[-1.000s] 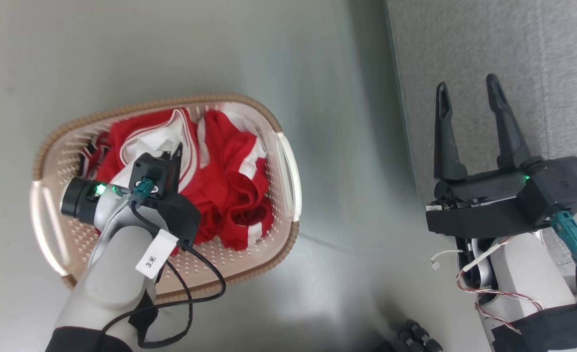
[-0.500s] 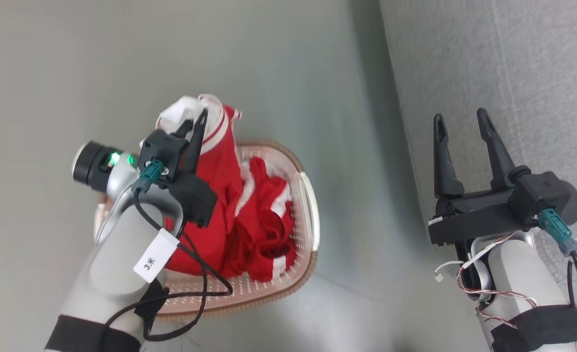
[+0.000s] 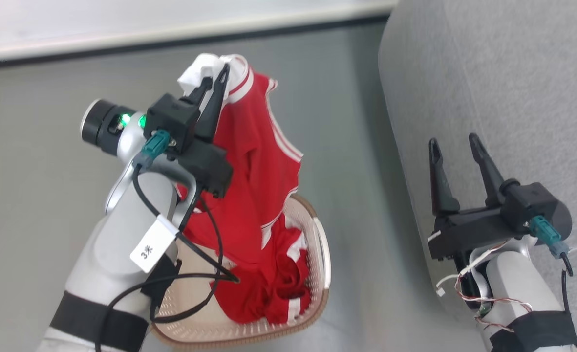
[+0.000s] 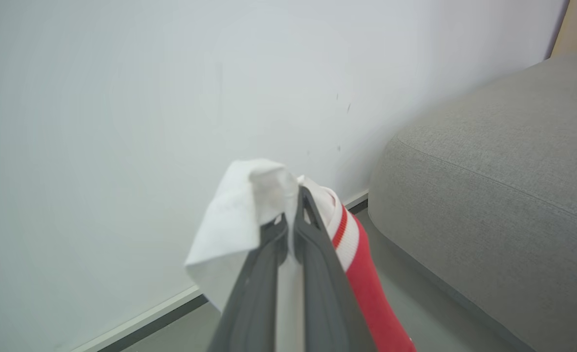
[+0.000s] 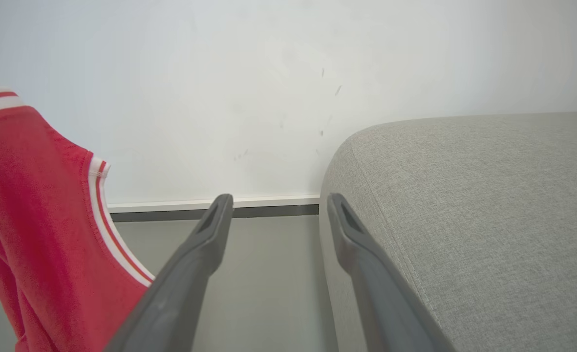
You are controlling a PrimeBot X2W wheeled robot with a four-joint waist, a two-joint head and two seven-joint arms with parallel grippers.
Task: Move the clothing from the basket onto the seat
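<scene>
Light is bright, soft and even. The wall (image 4: 122,98) is nearly washed out in both wrist views, and a pale glare with a pink tint sits in the head view's top left corner. The seat (image 3: 488,73) throws a soft-edged shadow on the floor (image 3: 317,98) beside it. The head view is sharp. Close to the lens, the left gripper (image 4: 293,208) and the clothing (image 4: 229,220) blur; the right gripper (image 5: 279,198) softens toward the bottom edge, while the seat's weave stays crisp
</scene>
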